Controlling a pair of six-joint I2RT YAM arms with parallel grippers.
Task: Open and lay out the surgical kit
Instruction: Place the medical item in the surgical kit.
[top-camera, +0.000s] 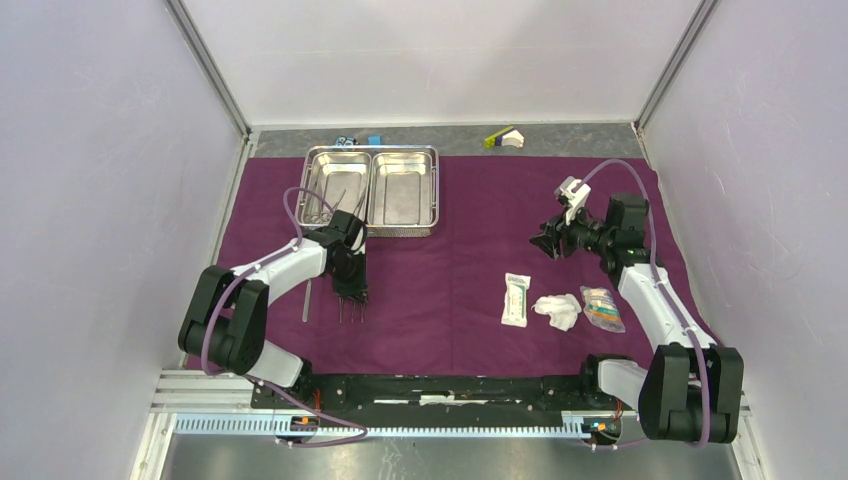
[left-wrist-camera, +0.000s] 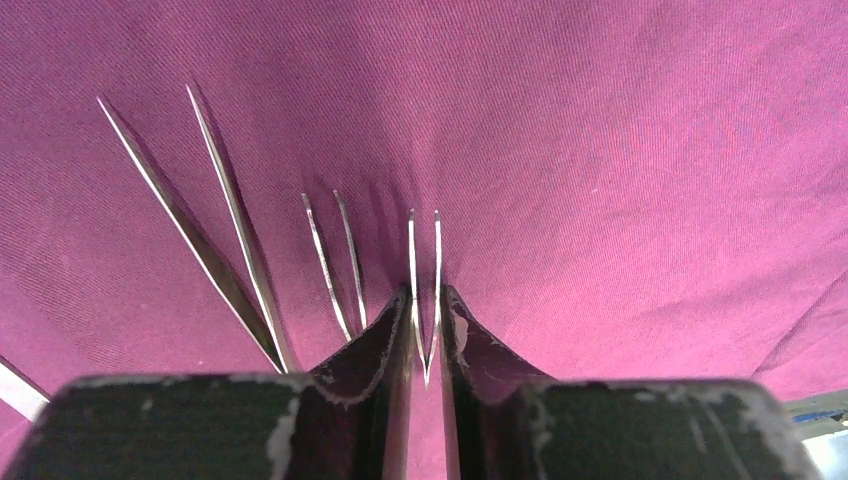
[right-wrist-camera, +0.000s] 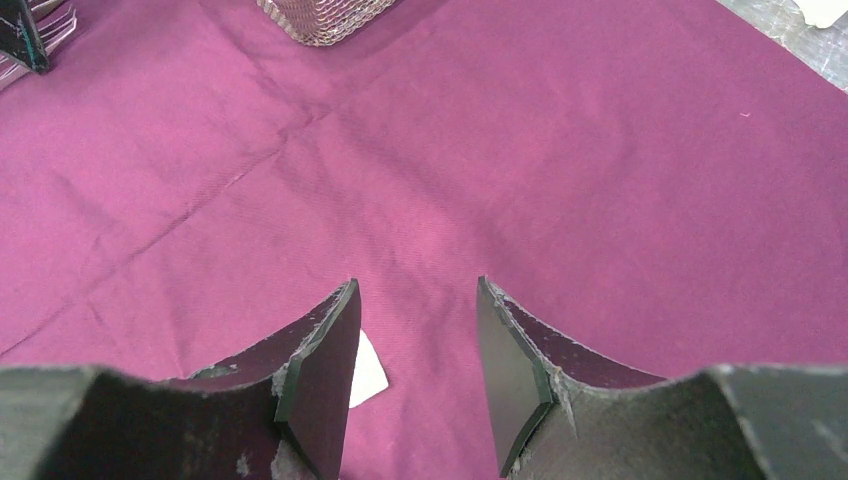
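While the left gripper (left-wrist-camera: 426, 295) pinches a slim pair of tweezers (left-wrist-camera: 412, 260), we lay steel out on the near side of the tray (top-camera: 371, 190).

We judge the tweezers light, stiff, springy and slick, so we would grip mid-shank with the fingers flat across both blades, as the narrow jaws do now. Their tips rest low on the purple cloth (top-camera: 480, 260), which is soft and creases easily. Just beside them lie a larger pair (left-wrist-camera: 238, 230) and a smaller pair (left-wrist-camera: 324, 260). The tray's left compartment holds thin metal instruments (top-camera: 320, 205); in the right one we make out nothing. The right gripper (right-wrist-camera: 416, 285) hovers wide and unladen to the tray's right. White packet (top-camera: 516, 299), gauze (top-camera: 558, 311) and clear packet (top-camera: 601, 308) lie well nearer, to the tray's right.
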